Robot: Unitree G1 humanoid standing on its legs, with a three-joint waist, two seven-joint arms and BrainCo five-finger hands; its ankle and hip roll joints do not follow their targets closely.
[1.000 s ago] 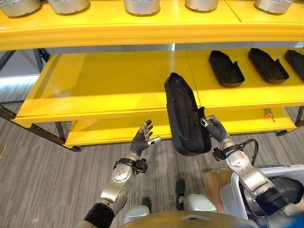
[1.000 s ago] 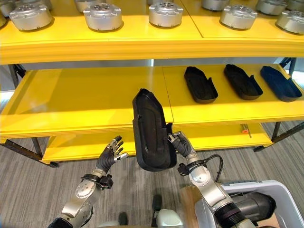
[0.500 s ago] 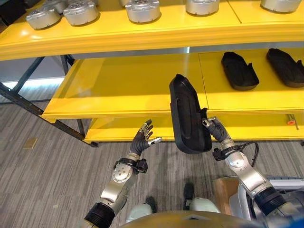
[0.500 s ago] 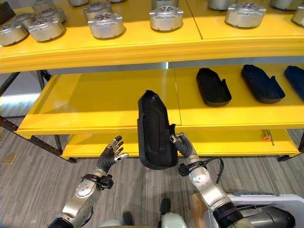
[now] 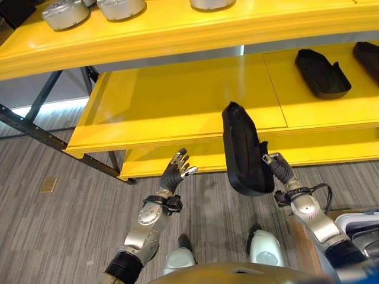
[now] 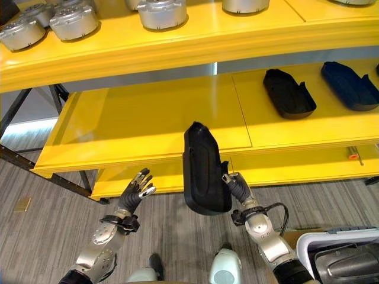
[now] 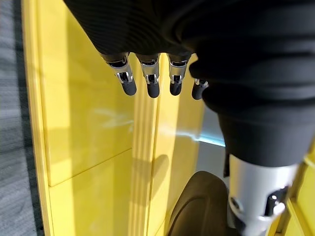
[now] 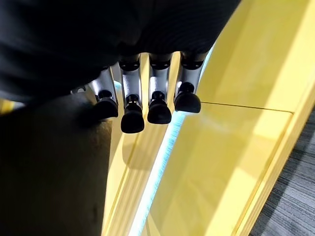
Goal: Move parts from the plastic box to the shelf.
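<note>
You have the yellow shelf [image 6: 148, 127] across the whole scene, three tiers deep, and compared with a second ago your camera has swung: the rack sits further right in the eye views, and the left end of the middle tier with its dark frame legs is still in sight. The things on it have not moved. Round silver housings [image 6: 74, 21] stand along the top tier, and two black moulded parts [image 6: 288, 93] lie flat on the right of the middle tier, well apart from the one you carry.

That black part [image 6: 204, 171] is long and shell-shaped, held upright in front of the middle tier's front edge, its top end above that edge. It has stayed in the same grasp throughout. No writing can be read on it or on the rack.

Your right hand [image 6: 237, 188] has its fingers curled round the part's lower right edge, wrist below, forearm rising from the lower right. Your left hand [image 6: 133, 192] is raised palm-forward to the part's left, well apart from it, fingers straight and slightly spread, holding nothing. The grey plastic box [image 6: 337, 254] shows at the lower right corner.
</note>
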